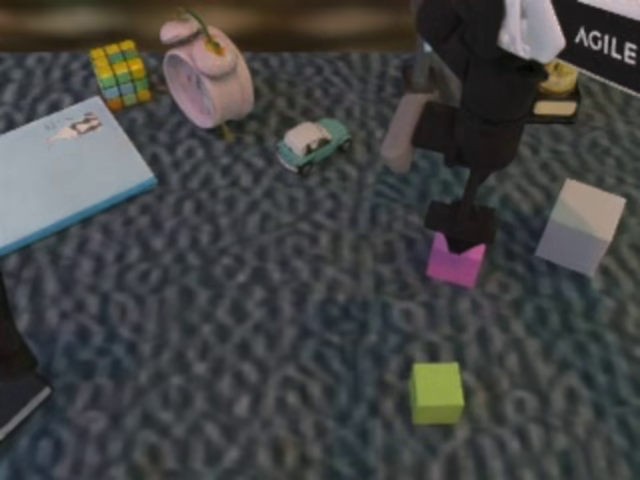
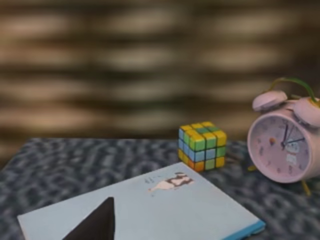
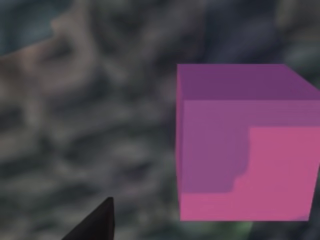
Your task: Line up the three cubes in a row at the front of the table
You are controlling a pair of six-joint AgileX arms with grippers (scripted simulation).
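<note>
The magenta-pink cube (image 1: 457,264) lies right of centre on the table (image 1: 300,330), and it fills the right wrist view (image 3: 245,145). My right gripper (image 1: 460,228) hangs open just above the cube's far edge, holding nothing; one dark fingertip (image 3: 97,225) shows beside the cube. The lime-green cube (image 1: 436,392) sits nearer the front, below the pink one. The pale lavender-white cube (image 1: 580,226) stands at the right. My left gripper (image 1: 20,385) is parked at the front left edge, open and empty, one fingertip (image 2: 97,225) in front of the notebook.
A light blue notebook (image 1: 65,175) lies at the back left. Behind it sit a multicoloured puzzle cube (image 1: 120,73), a pink alarm clock (image 1: 207,72) and a small teal toy car (image 1: 313,144). A yellow object (image 1: 558,80) sits behind the right arm.
</note>
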